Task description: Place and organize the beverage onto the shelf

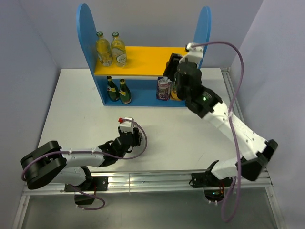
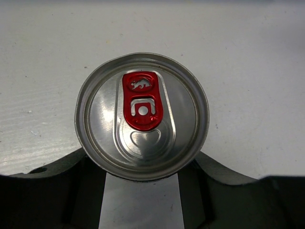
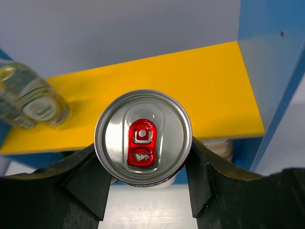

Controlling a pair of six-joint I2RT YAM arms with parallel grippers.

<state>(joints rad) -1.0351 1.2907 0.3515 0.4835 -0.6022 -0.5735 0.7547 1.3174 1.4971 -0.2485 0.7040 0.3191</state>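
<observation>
Left pincer (image 1: 127, 130): closed on the near can, one finger on each side below the lid, low over the worktop (image 1: 76, 109).
Near can (image 2: 142, 116): upright with its red tab up, well apart from the shelf (image 1: 86, 28).
Right pincer (image 3: 143, 150): gripping the far can between both fingers, raised in front of the shelf's right end.
Far can (image 3: 143, 136): upright and not set down. In the right wrist view its lid overlaps the front edge of the yellow upper board (image 1: 143, 59).
Shelf contents: two pale-yellow bottles (image 1: 104, 50) stand side by side at the board's left end. Two dark green bottles (image 1: 112, 89) stand as a pair on the tier below them. A purple container (image 1: 163, 89) sits on the lower tier, right of the middle.
Step in hand: by the look of it, setting the far can on the upper board.
Doing it well: the can should travel in over the front edge level and clear of the right side panel. It should come down until its base sits flat before the fingers part. Room left beside it would let the near can join it as a pair.
Hidden: both lids mask the can bodies and bases in the wrist views. It cannot be told whether the far can's base clears the board. The lid also covers the finger contact on the near can. In the top view the right arm covers the far can and the shelf's right end.
</observation>
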